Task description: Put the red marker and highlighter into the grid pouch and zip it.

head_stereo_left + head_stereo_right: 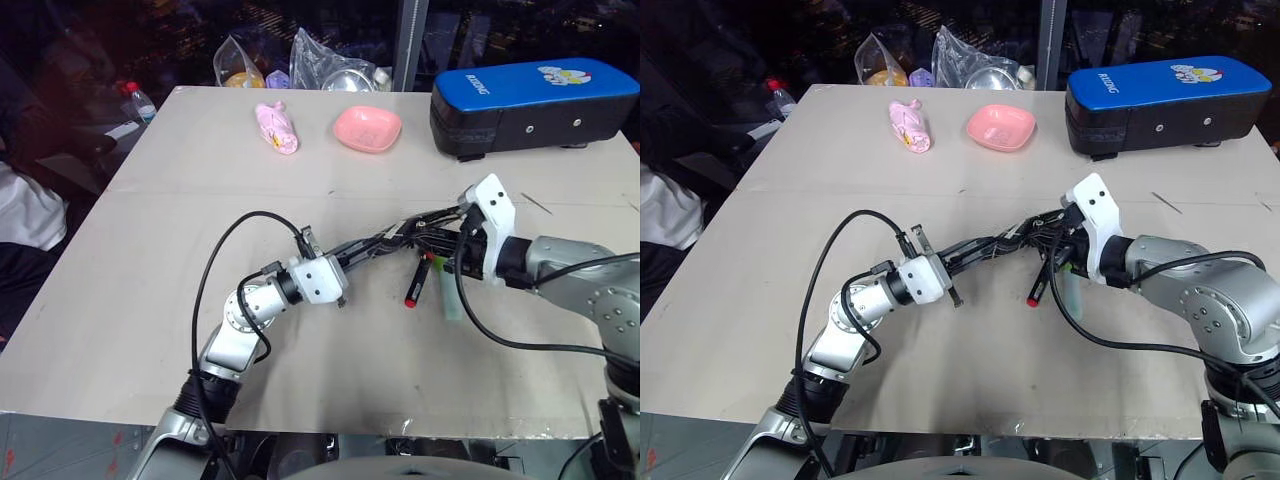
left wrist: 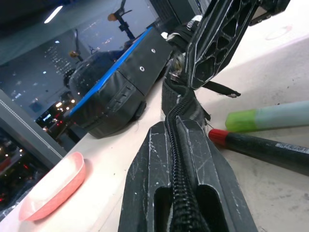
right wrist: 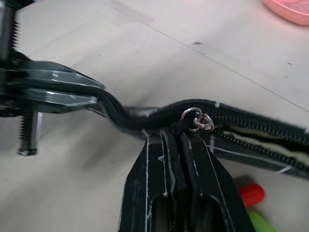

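Over toward the far left corner of the counter [image 1: 130, 300] sits a clear bottle [image 1: 138, 101] with a red cap, just off the edge. Moving right along the far edge you've got a pink wrapped thing [image 1: 277, 128], then a pink dish [image 1: 367, 129], with crinkly plastic bags [image 1: 330, 65] behind them. Mid-counter, the left tool [image 1: 355, 252] is clamped shut on one end of the grid pouch [image 3: 241, 118], pinching the zipper edge so the pouch hangs stretched off the surface. On the other end the right tool [image 3: 181, 140] is closed on the black zipper pull [image 3: 179, 126], right by the little metal ring. From the right wrist view the zipper looks partly open past that ring, with pale lining showing. Lying on the counter just under the pouch are the red marker [image 1: 416, 283] and, touching it on the right, the highlighter [image 1: 449, 295]. Neither is inside. At the far right corner sits the big blue-and-black case [image 1: 530, 105].
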Action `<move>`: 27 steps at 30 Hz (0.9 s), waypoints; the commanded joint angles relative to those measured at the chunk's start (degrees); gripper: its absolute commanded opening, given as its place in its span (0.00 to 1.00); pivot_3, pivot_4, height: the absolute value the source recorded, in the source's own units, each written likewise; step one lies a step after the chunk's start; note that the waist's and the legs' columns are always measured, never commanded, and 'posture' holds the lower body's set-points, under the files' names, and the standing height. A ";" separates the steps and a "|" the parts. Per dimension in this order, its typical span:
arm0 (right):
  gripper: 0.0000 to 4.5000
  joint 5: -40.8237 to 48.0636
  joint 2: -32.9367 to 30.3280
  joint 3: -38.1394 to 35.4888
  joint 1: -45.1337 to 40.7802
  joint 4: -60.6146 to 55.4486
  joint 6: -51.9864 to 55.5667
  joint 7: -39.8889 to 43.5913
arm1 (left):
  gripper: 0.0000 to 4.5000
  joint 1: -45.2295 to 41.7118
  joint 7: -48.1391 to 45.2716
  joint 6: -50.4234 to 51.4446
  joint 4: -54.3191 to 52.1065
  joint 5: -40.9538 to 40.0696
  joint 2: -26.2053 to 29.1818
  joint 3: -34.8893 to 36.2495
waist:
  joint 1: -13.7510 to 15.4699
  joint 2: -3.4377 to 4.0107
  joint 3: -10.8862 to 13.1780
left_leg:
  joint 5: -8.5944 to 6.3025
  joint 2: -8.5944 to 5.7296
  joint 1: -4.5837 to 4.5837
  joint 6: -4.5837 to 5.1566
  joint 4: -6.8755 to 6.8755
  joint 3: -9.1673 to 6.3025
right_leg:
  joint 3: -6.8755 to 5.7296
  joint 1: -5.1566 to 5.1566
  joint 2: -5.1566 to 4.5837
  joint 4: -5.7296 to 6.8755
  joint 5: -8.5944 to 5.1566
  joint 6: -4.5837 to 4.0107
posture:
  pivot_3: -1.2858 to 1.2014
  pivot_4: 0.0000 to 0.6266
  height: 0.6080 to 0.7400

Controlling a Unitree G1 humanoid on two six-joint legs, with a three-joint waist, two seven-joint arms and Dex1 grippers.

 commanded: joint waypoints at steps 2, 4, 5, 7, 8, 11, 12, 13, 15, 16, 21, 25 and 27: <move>0.01 1.81 0.51 1.58 -2.15 -2.81 -0.91 2.95 | 0.00 -0.44 0.60 -1.88 -0.47 0.38 -0.19 -0.33 | -0.02 0.00 0.00 | 0.00 0.01 0.00 0.00 0.00 0.00 | 0.00 0.00 0.00 0.00 0.00 0.00 | 0.52 0.24 1.00; 0.01 1.77 0.52 2.32 -2.49 -2.91 -0.80 3.71 | 0.00 -0.47 0.77 -2.05 -0.35 0.59 -0.23 -0.27 | -0.01 0.00 0.01 | -0.01 0.01 0.00 0.01 0.00 0.00 | 0.00 -0.01 -0.02 -0.01 0.00 0.00 | 0.52 0.24 1.00; 0.01 1.73 0.51 2.61 -2.55 -3.00 -0.69 3.97 | 0.00 -0.44 1.11 -2.20 -0.35 0.69 -0.34 -0.07 | -0.01 0.00 0.01 | -0.01 0.01 0.00 0.01 0.00 0.00 | 0.00 -0.01 -0.03 -0.01 0.00 -0.01 | 0.52 0.24 1.00; 0.01 1.06 0.32 2.70 -2.43 -2.81 -0.71 3.89 | 0.00 -0.50 1.60 -2.50 -0.33 0.86 -0.28 0.45 | -0.01 -0.01 0.01 | -0.01 0.01 -0.01 0.01 0.00 0.00 | -0.01 -0.01 -0.06 -0.01 0.00 -0.01 | 0.52 0.24 1.00; 0.01 0.87 -0.13 2.51 -2.21 -2.70 -0.67 4.08 | 0.00 -0.39 1.92 -2.76 -0.37 0.95 -0.19 0.75 | 0.00 -0.01 0.01 | -0.01 0.01 -0.01 0.01 0.00 0.00 | -0.01 -0.01 -0.09 -0.01 0.00 -0.01 | 0.52 0.24 1.00; 0.01 0.26 -1.41 1.74 -1.62 -2.28 -0.77 4.53 | 0.00 0.01 3.31 -3.61 -0.63 1.39 -0.09 1.61 | 0.01 -0.01 0.01 | -0.01 0.01 -0.01 0.01 0.00 0.00 | -0.01 -0.01 -0.11 -0.02 0.00 -0.01 | 0.52 0.24 1.00; 0.01 0.11 -1.87 1.51 -1.47 -2.12 -0.84 4.73 | 0.00 0.14 3.89 -3.85 -0.76 1.56 -0.10 1.93 | 0.01 -0.02 0.02 | -0.01 0.01 -0.01 0.01 0.00 0.00 | -0.01 -0.01 -0.12 -0.02 0.00 -0.01 | 0.52 0.24 1.00; 0.01 -0.01 -2.26 1.35 -1.36 -1.98 -0.96 4.94 | 0.00 0.25 4.34 -4.09 -0.86 1.79 -0.07 2.19 | 0.01 -0.02 0.02 | -0.01 0.01 -0.01 0.01 0.00 0.00 | -0.01 -0.01 -0.12 -0.02 0.00 -0.01 | 0.52 0.24 1.00; 0.01 -0.10 -2.78 1.16 -1.33 -1.71 -1.13 5.23 | 0.00 0.43 5.22 -4.50 -0.93 2.30 -0.04 2.66 | 0.01 -0.03 0.02 | -0.01 0.01 -0.01 0.02 0.00 -0.01 | -0.02 -0.01 -0.13 -0.01 0.00 -0.01 | 0.52 0.24 1.00; 0.01 -0.11 -2.89 1.09 -1.38 -1.59 -1.17 5.29 | 0.00 0.50 5.69 -4.65 -0.90 2.47 -0.07 2.88 | 0.01 -0.03 0.02 | -0.01 0.02 -0.01 0.02 0.00 -0.01 | -0.02 -0.01 -0.13 -0.01 0.00 -0.01 | 0.52 0.24 1.00; 0.01 -0.21 -2.96 1.05 -1.57 -1.30 -1.19 5.49 | 0.00 0.14 8.08 -5.46 -0.31 3.91 -0.05 3.55 | 0.01 -0.04 0.03 | -0.01 0.02 -0.01 0.02 0.00 -0.01 | -0.02 -0.01 -0.13 -0.01 0.00 -0.01 | 0.52 0.24 1.00; 0.01 0.08 -2.17 1.31 -2.21 -1.33 -0.99 5.29 | 0.00 0.10 8.64 -5.52 -0.16 4.77 -0.13 3.00 | 0.02 -0.05 0.04 | -0.01 0.02 -0.01 0.02 0.00 -0.01 | -0.02 -0.01 -0.13 -0.01 0.00 -0.01 | 0.52 0.24 1.00; 0.01 0.33 -1.39 1.60 -2.77 -1.44 -0.81 4.99 | 0.00 0.28 8.00 -5.91 -0.31 5.06 0.05 2.15 | 0.00 -0.05 0.04 | -0.01 0.02 -0.01 0.02 0.00 -0.01 | -0.03 -0.01 -0.13 -0.01 0.00 -0.01 | 0.52 0.24 1.00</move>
